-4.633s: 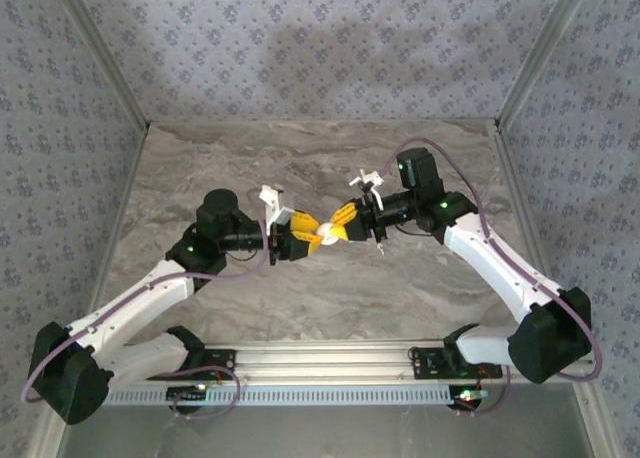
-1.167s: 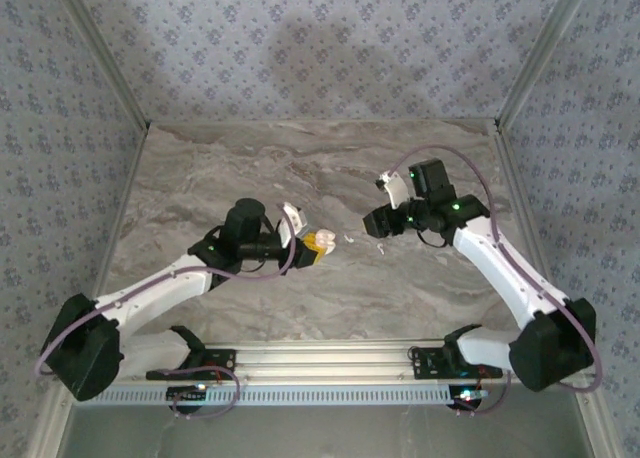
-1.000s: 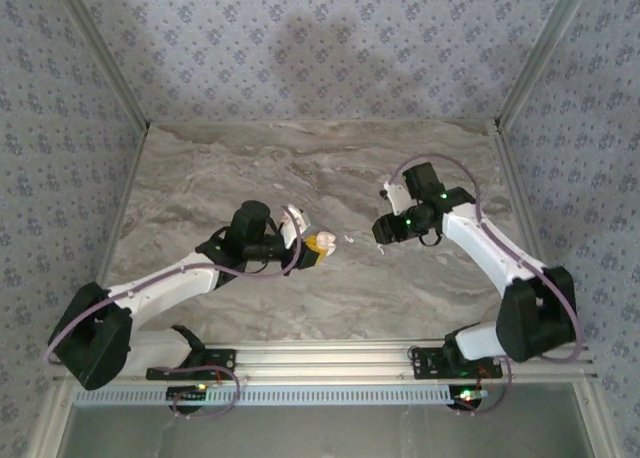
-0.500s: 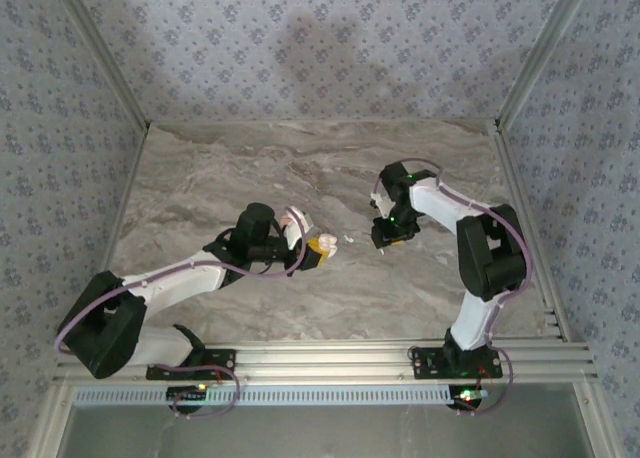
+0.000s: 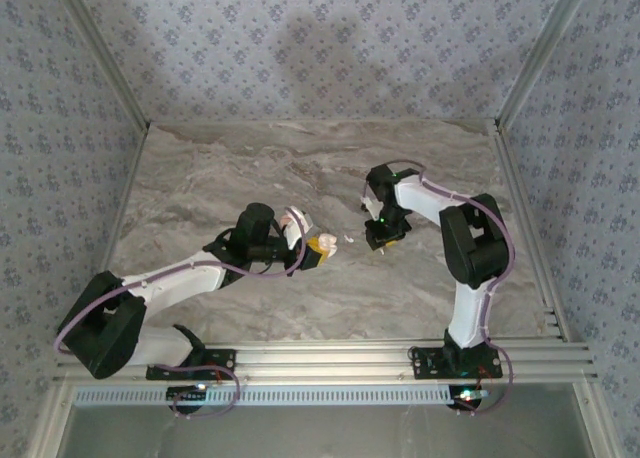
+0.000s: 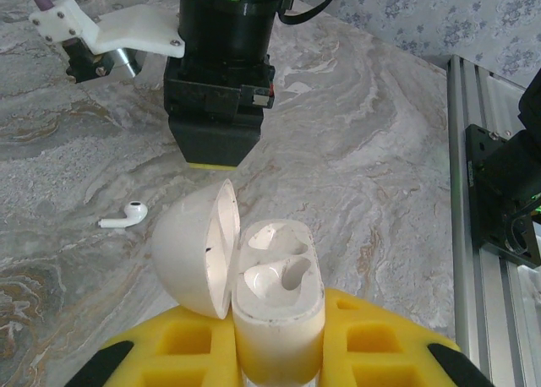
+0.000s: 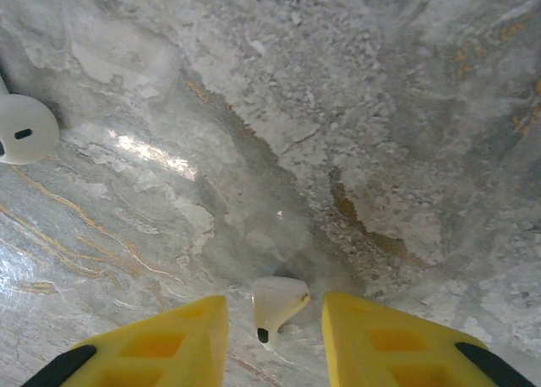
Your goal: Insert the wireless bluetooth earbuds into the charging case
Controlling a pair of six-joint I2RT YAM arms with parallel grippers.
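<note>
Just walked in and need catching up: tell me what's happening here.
The left pincer holds the open charging case, both sockets empty. The right pincer hangs low over the table with one earbud between its open fingers, not yet gripped. The second earbud lies loose on the table nearby.

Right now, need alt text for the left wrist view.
A small whitish clamshell charging case stands upright, lid open, both wells empty, clamped between the left arm's yellow fingers. One tiny white stemmed earbud lies on the grey marble table at image left. Beyond it, the right arm's black wrist points down at the table.
</note>
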